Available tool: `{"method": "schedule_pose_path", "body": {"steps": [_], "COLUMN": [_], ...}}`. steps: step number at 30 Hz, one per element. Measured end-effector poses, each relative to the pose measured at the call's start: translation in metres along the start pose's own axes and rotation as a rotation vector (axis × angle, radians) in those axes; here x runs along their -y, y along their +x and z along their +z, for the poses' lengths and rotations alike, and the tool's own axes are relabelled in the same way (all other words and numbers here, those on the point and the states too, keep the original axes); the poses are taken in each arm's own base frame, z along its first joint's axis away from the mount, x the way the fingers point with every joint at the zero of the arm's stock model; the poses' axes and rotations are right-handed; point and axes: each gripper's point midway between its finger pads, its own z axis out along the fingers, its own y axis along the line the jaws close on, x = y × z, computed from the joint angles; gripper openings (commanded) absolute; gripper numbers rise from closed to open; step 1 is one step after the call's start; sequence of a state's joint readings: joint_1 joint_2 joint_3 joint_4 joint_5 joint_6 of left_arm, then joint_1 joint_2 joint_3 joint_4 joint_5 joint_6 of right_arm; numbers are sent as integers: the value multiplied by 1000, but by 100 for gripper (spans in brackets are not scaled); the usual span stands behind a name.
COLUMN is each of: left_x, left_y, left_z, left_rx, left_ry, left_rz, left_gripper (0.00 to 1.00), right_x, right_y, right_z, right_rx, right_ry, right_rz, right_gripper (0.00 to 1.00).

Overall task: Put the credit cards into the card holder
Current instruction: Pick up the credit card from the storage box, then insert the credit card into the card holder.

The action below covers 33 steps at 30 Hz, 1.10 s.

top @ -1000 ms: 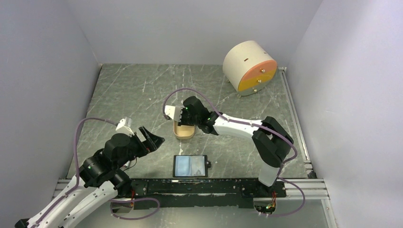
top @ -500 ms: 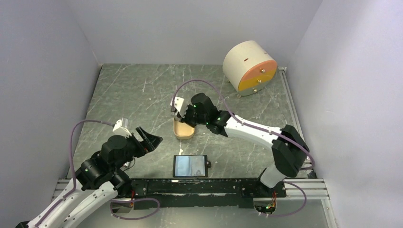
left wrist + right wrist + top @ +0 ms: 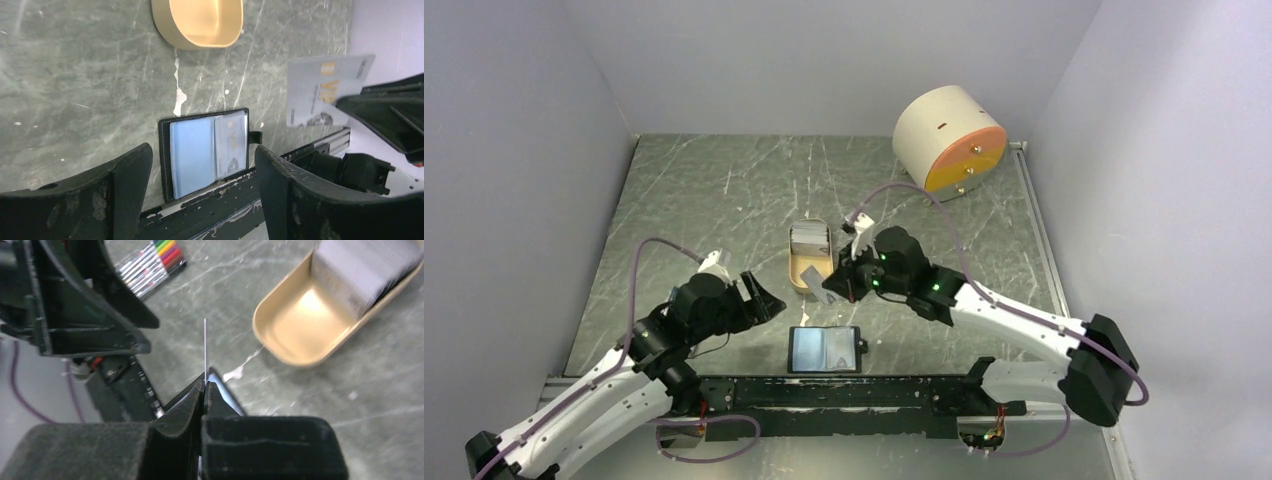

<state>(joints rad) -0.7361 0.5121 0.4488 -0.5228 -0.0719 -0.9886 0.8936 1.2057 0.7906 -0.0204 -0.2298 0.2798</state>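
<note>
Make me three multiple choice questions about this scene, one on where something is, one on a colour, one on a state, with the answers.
1. Where on the table does the card holder lie? A. far-left corner B. far-right corner C. middle of the near edge
2. What colour is the top band of the round drum's flat face? A. orange B. green C. blue
3. The right gripper is: A. wide open B. shut on one credit card C. out of every view
Answers: C, it lies open at the near edge. A, the top band is plainly orange. B, its fingers pinch a card seen edge-on.
</note>
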Motion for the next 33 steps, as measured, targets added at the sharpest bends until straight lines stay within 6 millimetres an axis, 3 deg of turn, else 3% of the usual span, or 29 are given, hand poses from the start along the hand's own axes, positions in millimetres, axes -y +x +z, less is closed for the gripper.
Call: {"method": "schedule_pose_path", "body": {"steps": [4, 9, 11, 21, 27, 33], "left_x": [-5, -16, -20, -25, -26, -32], "left_y": [16, 38, 48, 76, 88, 101], "left_z": [13, 29, 33, 40, 45, 46], "left_rx": [-77, -183, -225, -311, -369, -426], "left_ry": [-10, -47, -45, 24, 40, 34], "left_rz": [25, 43, 42, 11, 3, -11], "left_gripper": [75, 58, 54, 52, 49, 39], "right_x": [-15, -36, -37, -29, -16, -9], "right_y": [31, 96, 111, 101, 122, 146], "right_z": [-16, -22, -23, -19, -19, -19], "right_rx": [4, -57, -74, 23, 24, 8], "right_ry": [-17, -29, -15, 45, 103, 146], "right_rz": [212, 438, 495, 679, 754, 804], "right_gripper": [0, 0, 0, 0, 0, 0]}}
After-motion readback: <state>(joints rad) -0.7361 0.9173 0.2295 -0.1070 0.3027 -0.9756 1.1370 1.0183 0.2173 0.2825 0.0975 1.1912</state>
